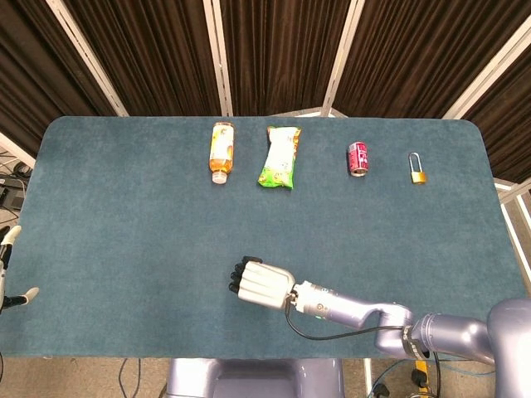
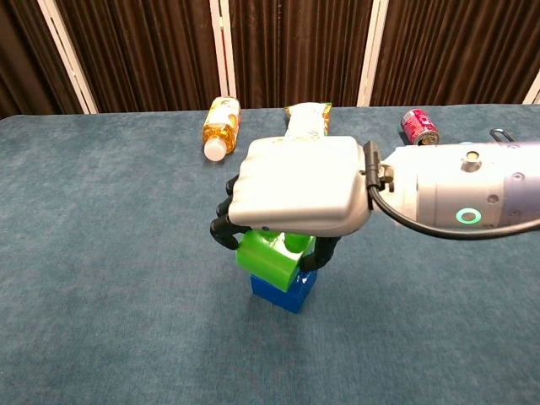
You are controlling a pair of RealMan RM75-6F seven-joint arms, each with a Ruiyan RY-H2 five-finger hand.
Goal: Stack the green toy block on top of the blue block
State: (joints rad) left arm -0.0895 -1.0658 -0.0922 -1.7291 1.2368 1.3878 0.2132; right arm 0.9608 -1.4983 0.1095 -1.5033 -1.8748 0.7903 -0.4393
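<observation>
My right hand grips the green block from above, fingers curled around its sides. The green block is held tilted just above the blue block. In the head view my right hand covers both blocks, so neither shows there. My left hand hangs off the table's left edge, fingers apart, holding nothing.
Along the far side of the teal table lie an orange drink bottle, a green snack bag, a red can and a brass padlock. My right forearm runs along the near edge.
</observation>
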